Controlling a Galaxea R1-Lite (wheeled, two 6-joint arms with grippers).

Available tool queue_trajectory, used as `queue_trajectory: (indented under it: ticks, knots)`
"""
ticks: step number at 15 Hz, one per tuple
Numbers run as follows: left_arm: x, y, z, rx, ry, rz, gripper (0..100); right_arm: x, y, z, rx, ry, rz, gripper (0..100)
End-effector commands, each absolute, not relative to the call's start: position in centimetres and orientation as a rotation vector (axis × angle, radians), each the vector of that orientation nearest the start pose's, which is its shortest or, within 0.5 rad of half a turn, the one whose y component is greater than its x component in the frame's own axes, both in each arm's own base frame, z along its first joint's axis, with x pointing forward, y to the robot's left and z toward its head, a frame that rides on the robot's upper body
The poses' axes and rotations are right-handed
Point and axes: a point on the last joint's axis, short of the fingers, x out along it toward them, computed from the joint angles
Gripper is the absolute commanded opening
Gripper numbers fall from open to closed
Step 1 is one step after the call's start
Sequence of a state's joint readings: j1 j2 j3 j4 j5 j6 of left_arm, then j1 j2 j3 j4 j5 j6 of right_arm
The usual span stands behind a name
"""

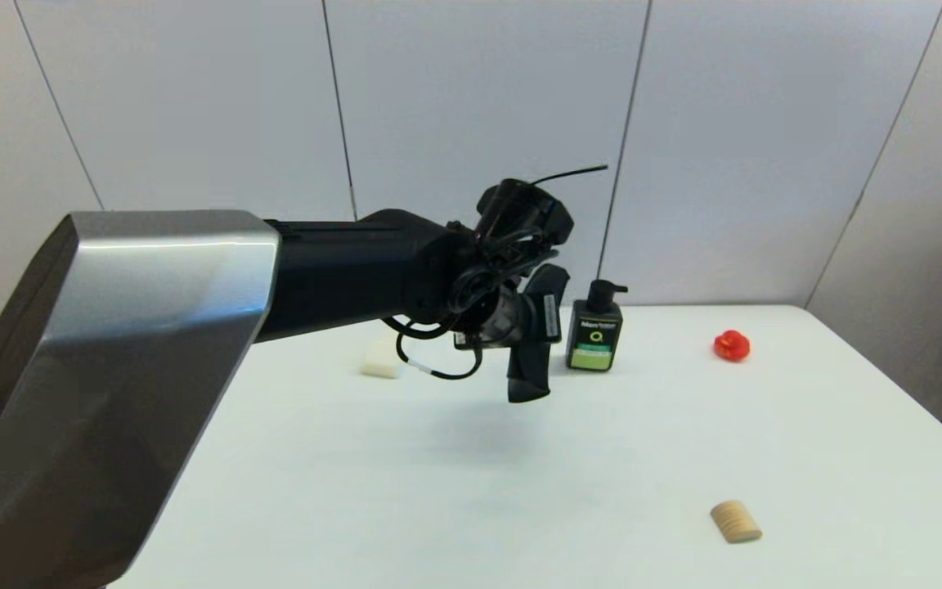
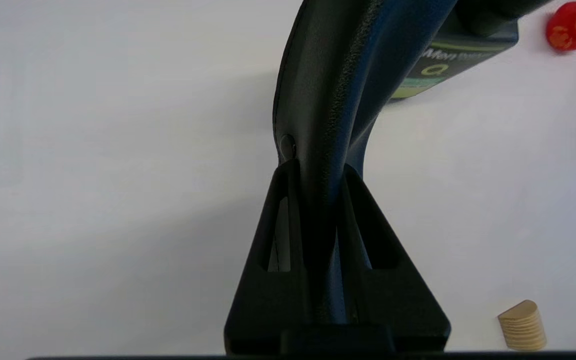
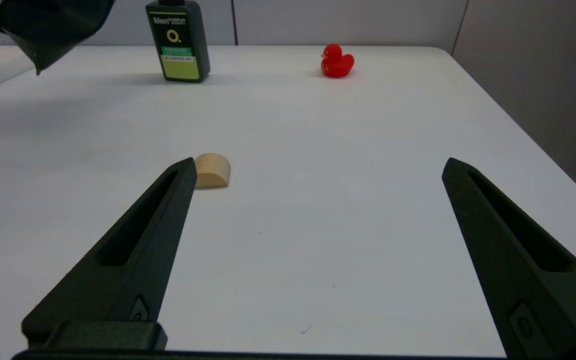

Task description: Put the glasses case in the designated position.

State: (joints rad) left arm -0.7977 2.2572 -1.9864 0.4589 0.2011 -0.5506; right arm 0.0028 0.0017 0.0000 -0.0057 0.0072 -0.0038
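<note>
1. The glasses case (image 1: 530,360) hangs in the air above the white table (image 1: 520,474), near its far side, held roughly upright with one end pointing down and clear of the tabletop.
2. The left gripper (image 1: 538,321) has it: in the left wrist view the two black fingers (image 2: 273,235) are pressed close together against the case (image 2: 333,90), which rises out from between them.
3. Just beside the case, toward the robot's right, stands a black pump bottle (image 1: 595,331) with a green label; the two are near each other, and I cannot tell whether they touch.
4. To the case's other side, a white block (image 1: 381,361) lies on the table.
5. Below and in front of the case the tabletop is bare white, wide enough for the case to lie flat.
6. A red toy duck (image 1: 732,345) sits well apart toward the right edge at the back, and a small wooden piece (image 1: 736,521) lies nearer the front right.
7. The right gripper (image 3: 318,170) sits low over the front right of the table, fingers spread wide, holding nothing, with the wooden piece (image 3: 212,170) just beyond one fingertip.
</note>
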Motion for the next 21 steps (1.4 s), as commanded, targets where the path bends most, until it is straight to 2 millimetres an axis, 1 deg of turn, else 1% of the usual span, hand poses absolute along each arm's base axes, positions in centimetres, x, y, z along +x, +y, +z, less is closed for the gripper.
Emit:
queue_trajectory:
  ticks: [1, 12, 16, 18, 21]
  knots:
    - [32.4, -32.6, 17.7, -0.151, 0.803, -0.357, 0, -2.3, 0.0, 7.6, -0.005, -0.005, 0.011, 100]
    - [33.3, -33.2, 17.7, -0.105, 0.709, -0.405, 0, -2.3, 0.0, 7.6, -0.005, -0.003, 0.011, 100]
    - [33.5, -33.3, 17.1, -0.081, 0.703, -0.388, 0, -2.3, 0.0, 7.6, -0.005, -0.003, 0.011, 100]
    - [33.6, -33.4, 17.2, -0.086, 0.683, -0.382, 0, -2.3, 0.0, 7.6, -0.003, -0.003, 0.011, 100]
    - [33.8, -33.3, 17.0, -0.063, 0.662, -0.339, 0, -2.3, 0.0, 7.6, -0.005, -0.003, 0.011, 100]
